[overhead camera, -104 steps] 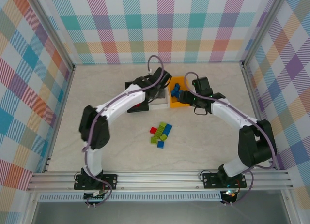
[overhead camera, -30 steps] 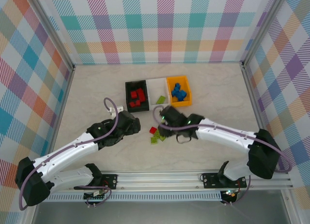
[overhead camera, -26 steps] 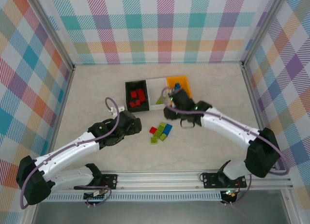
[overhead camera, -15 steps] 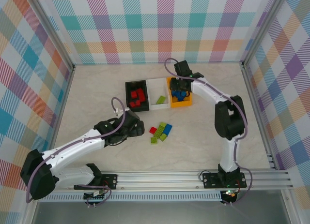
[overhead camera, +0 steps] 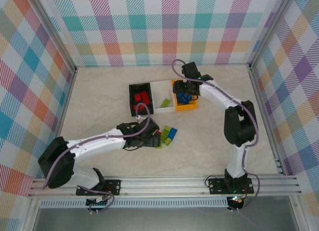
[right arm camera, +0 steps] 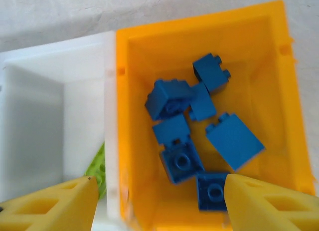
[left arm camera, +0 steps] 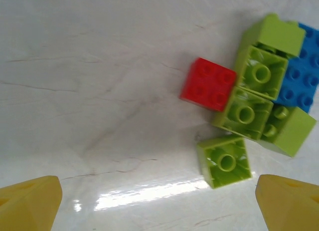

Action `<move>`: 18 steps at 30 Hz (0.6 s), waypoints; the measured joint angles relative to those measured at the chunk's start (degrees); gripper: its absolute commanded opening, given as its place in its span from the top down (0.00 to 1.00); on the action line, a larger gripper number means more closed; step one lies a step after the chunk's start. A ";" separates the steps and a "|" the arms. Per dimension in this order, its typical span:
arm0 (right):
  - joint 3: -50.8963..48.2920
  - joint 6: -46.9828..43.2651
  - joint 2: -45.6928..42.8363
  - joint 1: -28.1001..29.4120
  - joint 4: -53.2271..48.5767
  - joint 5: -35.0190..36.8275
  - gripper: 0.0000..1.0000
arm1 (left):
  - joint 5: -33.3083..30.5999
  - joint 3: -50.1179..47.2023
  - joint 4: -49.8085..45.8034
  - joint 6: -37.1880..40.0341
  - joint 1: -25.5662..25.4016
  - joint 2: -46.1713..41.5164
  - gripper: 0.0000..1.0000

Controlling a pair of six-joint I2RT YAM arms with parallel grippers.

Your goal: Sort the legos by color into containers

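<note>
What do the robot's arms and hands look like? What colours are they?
The left arm and right arm are white tubes with chunky black joints. A thin purplish-grey cable loops along each arm. Their black bases are bolted to a silver rail. The left hand and right hand each have two yellow, wedge-shaped fingers.

Pale marbled bench (overhead camera: 99, 96). Toward twelve o'clock, three bins stand in a row: white bin (overhead camera: 162, 91), black bin (overhead camera: 131, 99) at its nine o'clock, orange-yellow bin (overhead camera: 185, 109) at its three. At their six o'clock, loose legos (overhead camera: 168, 134) huddle: lime green bricks (left arm camera: 244, 114), one red brick (left arm camera: 208, 84), one blue brick (left arm camera: 299, 84).
</note>
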 measured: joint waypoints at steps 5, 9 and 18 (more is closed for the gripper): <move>-9.84 -0.15 -9.49 0.15 2.93 -0.42 0.32 | 1.29 1.75 0.44 0.39 -3.21 6.21 0.11; -14.88 -0.15 -11.47 0.15 4.28 -0.39 0.32 | 2.08 3.17 0.44 0.44 -3.26 11.47 0.16; -17.66 -0.13 -11.52 0.15 5.84 -0.39 0.32 | 2.43 8.13 0.79 2.01 -3.26 19.28 0.28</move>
